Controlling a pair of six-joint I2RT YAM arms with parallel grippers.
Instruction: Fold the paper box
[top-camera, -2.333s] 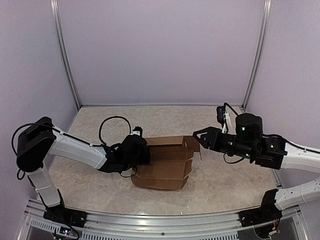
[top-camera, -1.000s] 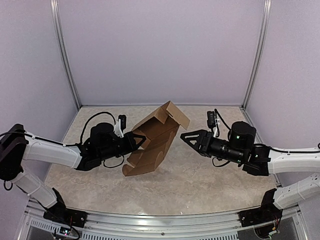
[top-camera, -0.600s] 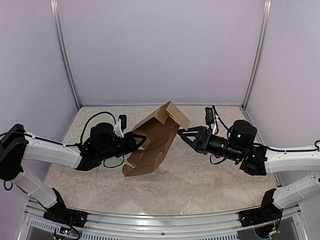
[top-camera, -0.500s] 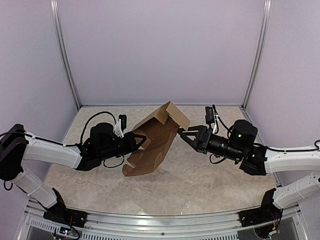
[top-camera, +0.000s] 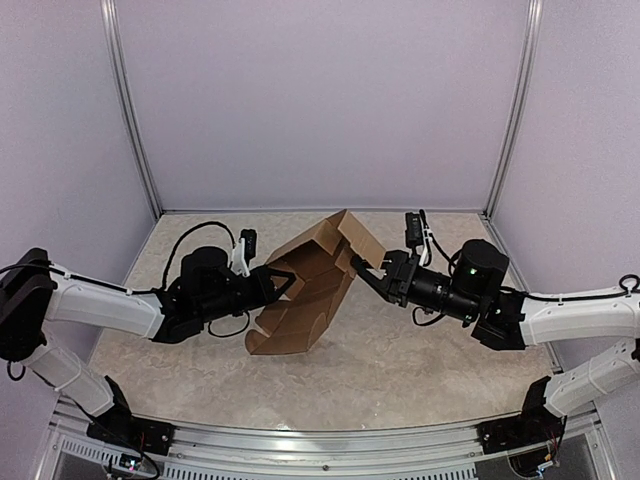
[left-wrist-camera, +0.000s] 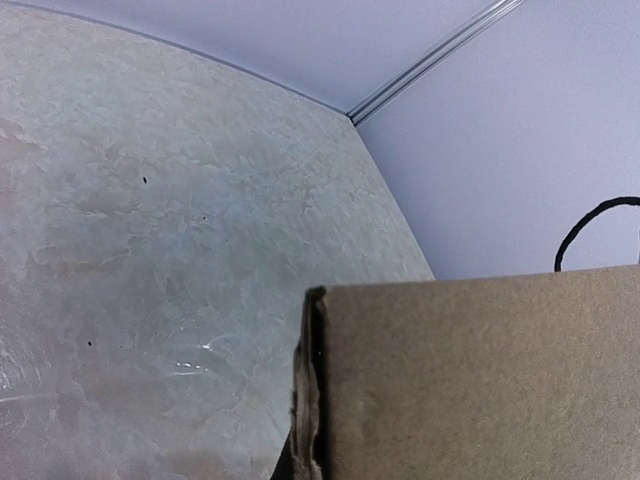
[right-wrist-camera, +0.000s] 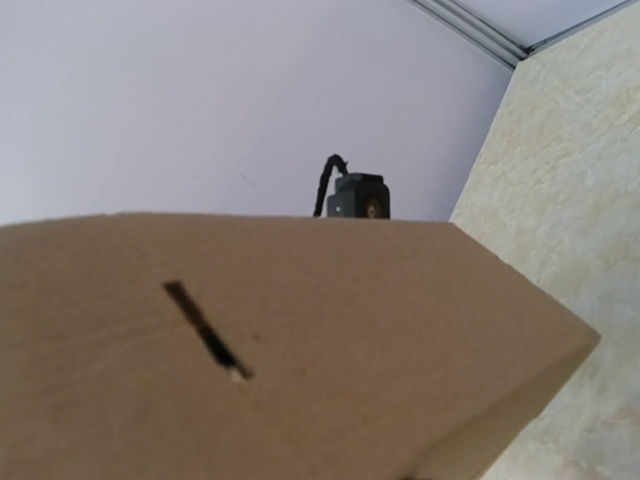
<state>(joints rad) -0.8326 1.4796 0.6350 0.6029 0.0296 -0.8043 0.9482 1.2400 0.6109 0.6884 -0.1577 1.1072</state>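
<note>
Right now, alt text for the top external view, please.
A half-folded brown paper box is held up tilted, gripped at its left edge by the left gripper. The right gripper meets its upper right flap; whether its jaws are shut is unclear.

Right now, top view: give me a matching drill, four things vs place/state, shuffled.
Things:
1. paper box
2. left gripper
3. right gripper
4. table

Place or state:
A. at the box's raised flap, on the far-right side
B. brown, tilted, high end toward the back wall
C. mottled beige surface
D. clamped on the box's left edge

Pairs: 1-B, 2-D, 3-A, 4-C
</note>
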